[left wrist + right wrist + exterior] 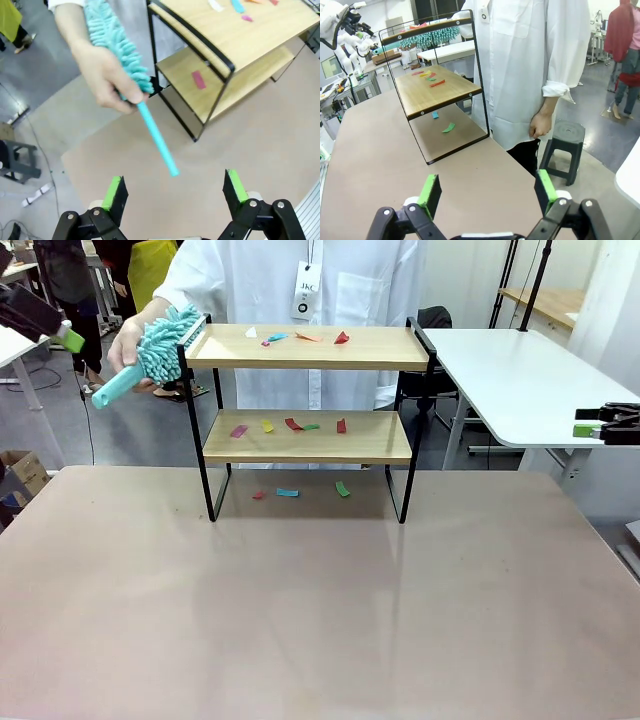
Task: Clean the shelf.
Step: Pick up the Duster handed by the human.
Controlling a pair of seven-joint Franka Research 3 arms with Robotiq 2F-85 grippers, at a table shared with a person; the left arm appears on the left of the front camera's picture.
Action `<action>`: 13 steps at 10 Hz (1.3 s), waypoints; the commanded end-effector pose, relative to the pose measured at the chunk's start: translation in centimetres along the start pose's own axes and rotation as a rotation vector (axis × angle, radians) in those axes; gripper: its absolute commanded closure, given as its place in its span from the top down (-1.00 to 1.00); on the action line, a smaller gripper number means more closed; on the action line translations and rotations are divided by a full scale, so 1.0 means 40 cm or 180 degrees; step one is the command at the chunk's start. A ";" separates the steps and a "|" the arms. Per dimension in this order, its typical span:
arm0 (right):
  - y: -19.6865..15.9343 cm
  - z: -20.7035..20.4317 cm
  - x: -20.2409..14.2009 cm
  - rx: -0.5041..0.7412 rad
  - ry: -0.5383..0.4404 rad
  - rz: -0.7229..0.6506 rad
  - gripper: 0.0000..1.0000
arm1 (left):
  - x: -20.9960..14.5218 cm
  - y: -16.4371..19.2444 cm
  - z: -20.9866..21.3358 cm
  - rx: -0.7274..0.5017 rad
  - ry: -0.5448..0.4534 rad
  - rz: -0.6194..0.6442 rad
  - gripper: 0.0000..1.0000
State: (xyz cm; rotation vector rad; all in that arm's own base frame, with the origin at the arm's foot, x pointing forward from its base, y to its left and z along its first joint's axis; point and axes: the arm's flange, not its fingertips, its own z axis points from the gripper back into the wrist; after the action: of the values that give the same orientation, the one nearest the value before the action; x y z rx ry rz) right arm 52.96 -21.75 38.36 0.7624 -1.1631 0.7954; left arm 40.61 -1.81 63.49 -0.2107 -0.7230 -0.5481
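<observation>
The shelf [308, 390] stands at the far middle of the brown table, with coloured paper scraps [290, 424] on both wooden boards and on the table beneath it. Behind it a person's hand [107, 80] holds a teal fluffy duster [165, 345] by the top board's left end. In the left wrist view the duster's handle [157, 140] points down toward my left gripper [174, 192], which hangs open just below its tip. My right gripper [486, 192] is open and holds nothing, well off the shelf's [440, 85] right end. In the front view the left gripper [68, 338] is at the top left and the right gripper [598, 428] at the right edge.
The person in a white coat [300, 300] stands right behind the shelf. A white side table [520, 390] lies to the far right, and a dark stool [567, 137] is on the floor beside the person. The brown table [320, 610] stretches bare in front.
</observation>
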 end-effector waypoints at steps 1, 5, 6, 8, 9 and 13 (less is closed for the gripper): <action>0.000 -0.005 0.005 -0.0001 -0.0004 0.0012 1.00 | 0.002 0.043 0.011 0.0003 0.0028 0.0000 1.00; 0.000 -0.005 0.005 -0.0001 -0.0004 0.0012 1.00 | -0.007 -0.027 -0.016 0.0290 0.0032 0.0053 1.00; 0.000 -0.005 0.005 -0.0001 -0.0004 0.0012 1.00 | 0.000 -0.056 -0.030 0.0441 0.0062 0.0095 1.00; 0.000 -0.005 0.005 -0.0001 -0.0004 0.0012 1.00 | 0.017 -0.098 -0.067 0.0712 0.0140 0.0197 1.00; 0.000 -0.005 0.005 -0.0001 -0.0004 0.0012 1.00 | 0.020 -0.112 -0.088 0.0802 0.0151 0.0234 1.00; 0.000 -0.005 0.005 -0.0001 -0.0004 0.0012 1.00 | 0.004 -0.126 -0.172 0.0922 0.0194 0.0366 1.00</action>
State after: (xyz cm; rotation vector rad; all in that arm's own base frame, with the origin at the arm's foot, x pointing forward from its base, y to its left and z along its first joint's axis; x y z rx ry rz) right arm 52.97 -21.73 38.36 0.7628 -1.1630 0.7957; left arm 41.81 -8.50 59.15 0.0128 -0.7044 -0.3659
